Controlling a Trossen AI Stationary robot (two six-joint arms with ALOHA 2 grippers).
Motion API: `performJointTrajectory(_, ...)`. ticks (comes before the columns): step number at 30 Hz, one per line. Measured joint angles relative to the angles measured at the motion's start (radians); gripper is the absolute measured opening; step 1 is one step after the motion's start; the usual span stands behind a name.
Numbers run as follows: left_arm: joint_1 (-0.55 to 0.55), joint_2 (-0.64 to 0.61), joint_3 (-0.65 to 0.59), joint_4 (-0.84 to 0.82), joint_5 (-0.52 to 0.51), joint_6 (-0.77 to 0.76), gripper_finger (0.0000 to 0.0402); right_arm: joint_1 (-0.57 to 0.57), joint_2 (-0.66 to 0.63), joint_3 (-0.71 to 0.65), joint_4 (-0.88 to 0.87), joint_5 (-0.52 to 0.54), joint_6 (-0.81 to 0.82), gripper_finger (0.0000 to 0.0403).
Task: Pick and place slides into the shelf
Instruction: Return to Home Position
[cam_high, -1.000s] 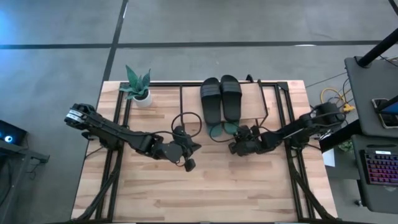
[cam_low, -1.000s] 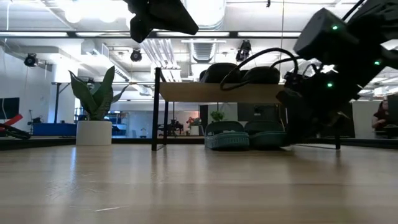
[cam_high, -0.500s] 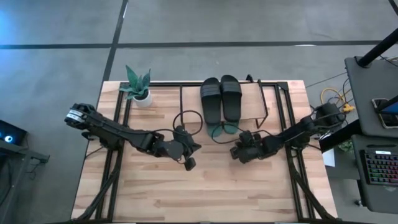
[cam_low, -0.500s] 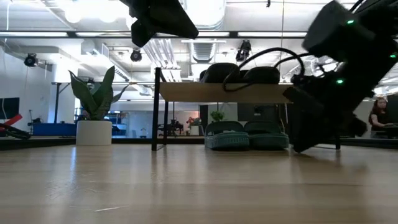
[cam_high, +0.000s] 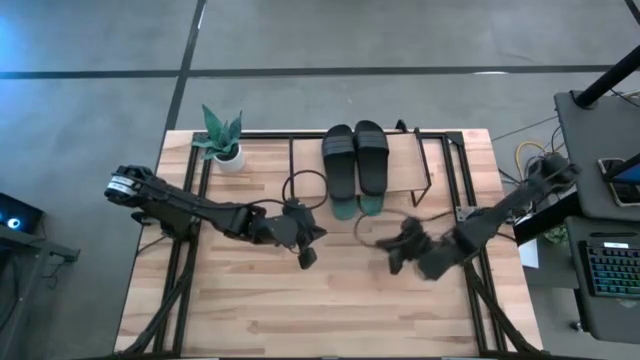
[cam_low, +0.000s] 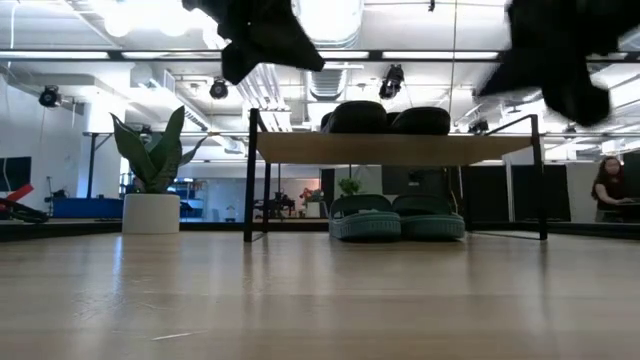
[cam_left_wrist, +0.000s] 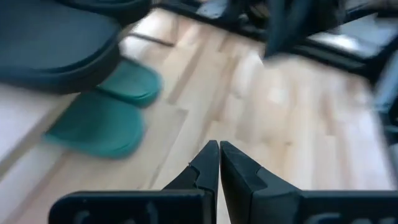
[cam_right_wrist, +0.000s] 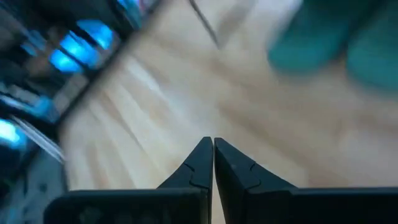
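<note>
The shelf (cam_high: 400, 165) stands at the table's far middle. Two black slides (cam_high: 355, 160) lie side by side, soles down, on its wooden top board (cam_low: 390, 148). Two teal slides (cam_low: 397, 218) sit side by side under that board, their ends (cam_high: 357, 206) sticking out toward the near edge. My left gripper (cam_high: 306, 256) hovers shut in front of the shelf's left side; its wrist view shows the shut fingertips (cam_left_wrist: 219, 155) and the teal slides (cam_left_wrist: 106, 109). My right gripper (cam_high: 393, 260) hangs shut above the table, near and right of the shelf, with its fingertips (cam_right_wrist: 212, 152) together.
A potted plant (cam_high: 222, 140) stands at the far left corner. Black cables (cam_high: 300, 190) loop beside the shelf, and dark frame rails (cam_high: 470, 250) cross the tabletop. Bare wood lies toward the near edge (cam_high: 330, 310). A person (cam_low: 610, 185) sits in the room behind.
My right gripper has drawn back from the shelf's lower level toward the near edge and risen well clear of the table, rolling as it went. It stays shut and carries nothing. The slides have kept their places.
</note>
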Motion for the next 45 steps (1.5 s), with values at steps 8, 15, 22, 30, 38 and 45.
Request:
performJointTrajectory(8,0.056,-0.003,0.000,0.203,0.161,0.055,0.0000,0.001,-0.394,0.117,-0.086,0.173,-0.431,0.0008)
performJointTrajectory(15,0.053,-0.049,0.016,0.249,0.162,0.044,0.0000,0.005,-0.586,0.138,-0.086,0.089,-0.575,0.0008)
performJointTrajectory(22,0.049,-0.106,0.016,0.247,0.165,0.031,0.0000,0.003,-0.603,0.136,-0.096,-0.008,-0.629,0.0008)
performJointTrajectory(30,0.057,-0.163,0.014,0.299,0.353,0.096,0.0000,-0.002,-0.601,0.135,-0.087,-0.085,-0.659,0.0008)
performJointTrajectory(38,0.139,-0.167,-0.017,0.309,0.471,0.149,0.0000,-0.004,-0.612,0.116,-0.127,-0.251,-0.722,0.0008)
performJointTrajectory(45,0.194,-0.240,-0.110,0.425,0.472,0.169,0.0000,-0.010,-0.748,0.110,-0.236,-0.247,-0.736,0.0008)
